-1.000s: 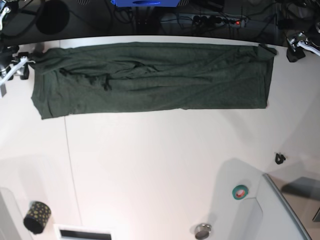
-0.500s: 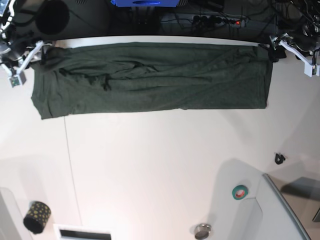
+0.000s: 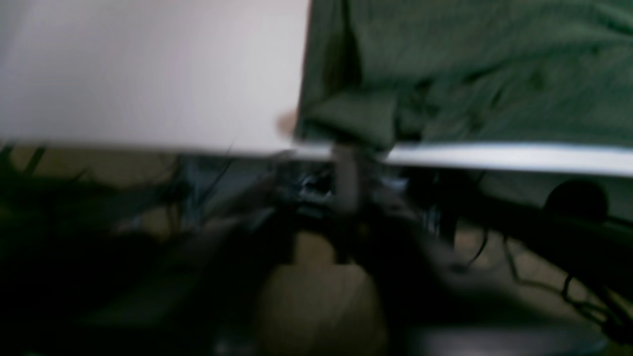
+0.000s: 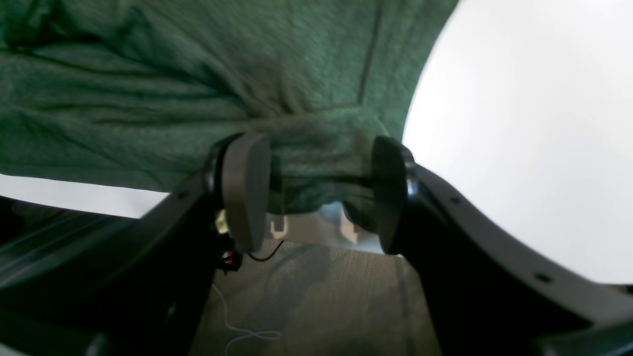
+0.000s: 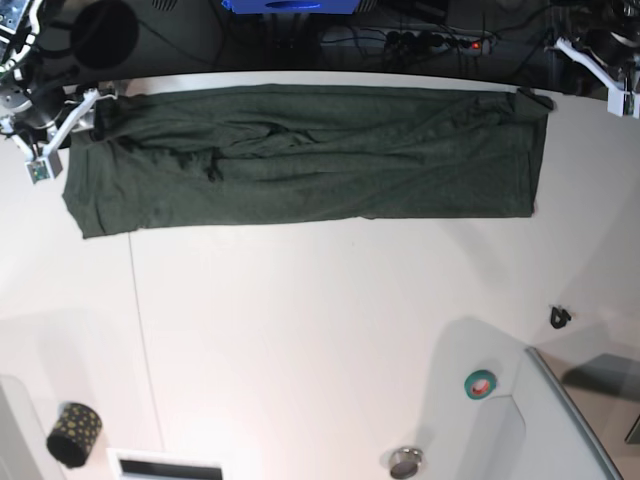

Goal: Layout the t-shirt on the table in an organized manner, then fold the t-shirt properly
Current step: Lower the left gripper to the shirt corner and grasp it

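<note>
a broad white table fills the base view, its far edge curving against a dark background of cables and a power strip with a red light. a thin seam line runs down the tabletop on that view's left side.

the t-shirt lies folded into a long dark green band along the far edge, wrinkled toward the base view's left end and flatter toward the other. its far corners sit near the table's rim; in the right wrist view a bit of white table shows just past the cloth.

small things keep to the near side, well apart from the shirt: a dotted black roll, a teal tape ring, a small metal cap, a tiny black clip, and a grey raised tray at the near corner. the wide middle of the table lies between them and the shirt.

the right gripper stands at the shirt's corner, jaws apart with a bunch of green cloth between the pads; whether they pinch it cannot be told. the left gripper is partly open and closing, holding nothing, up off the shirt's other far corner beyond the table's rim. the left wrist view is blurred.
</note>
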